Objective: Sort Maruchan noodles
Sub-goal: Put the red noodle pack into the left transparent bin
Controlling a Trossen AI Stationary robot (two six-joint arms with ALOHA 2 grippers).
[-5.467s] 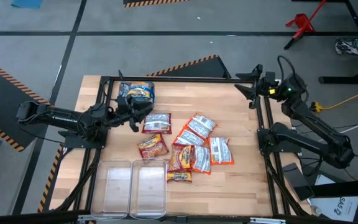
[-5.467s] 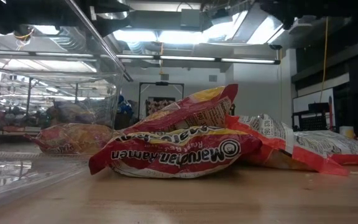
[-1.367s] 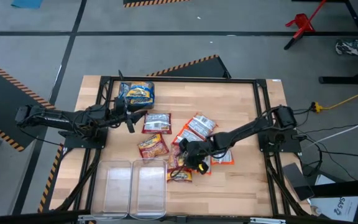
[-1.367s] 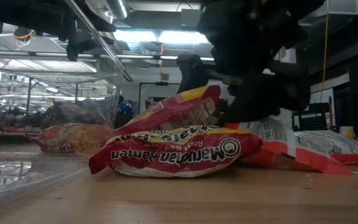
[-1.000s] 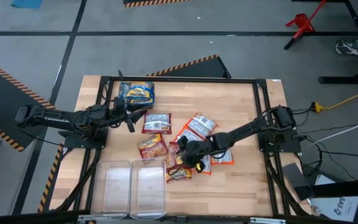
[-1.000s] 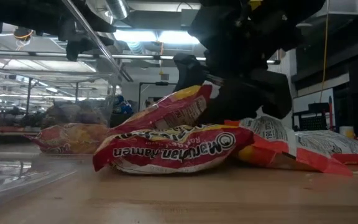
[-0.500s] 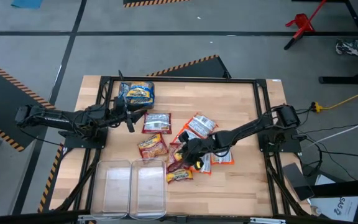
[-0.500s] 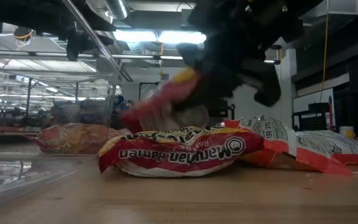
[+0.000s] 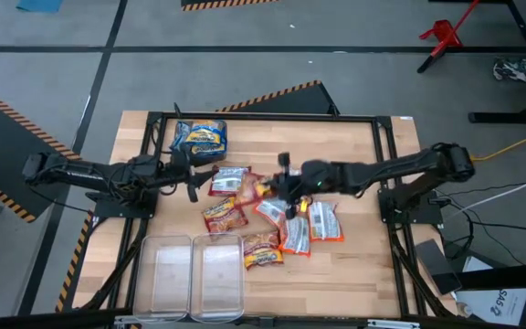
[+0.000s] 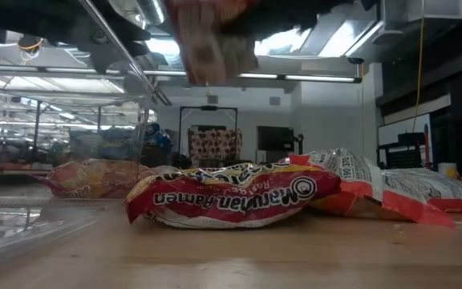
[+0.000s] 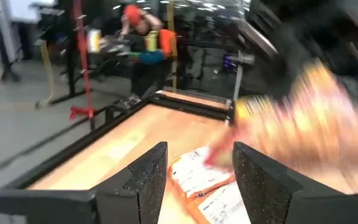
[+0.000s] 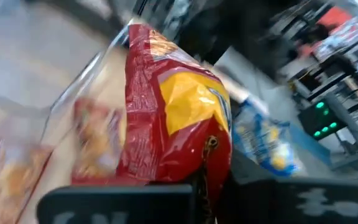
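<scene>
Clamped together on a red-and-yellow packet, our right gripper hangs above the pile of packets — left gripper waits beside the pile, fingers apart. Low view: the packet hangs over the pile. Right wrist view: packet pinched.

Open worktop lay bare at twelve and at five o'clock, offering easy passage. The right claw hung mid-table with a red packet, blocking the centre lane. Scattered packets crowded the middle. Two clear bins walled off seven o'clock; the left claw guarded nine.
</scene>
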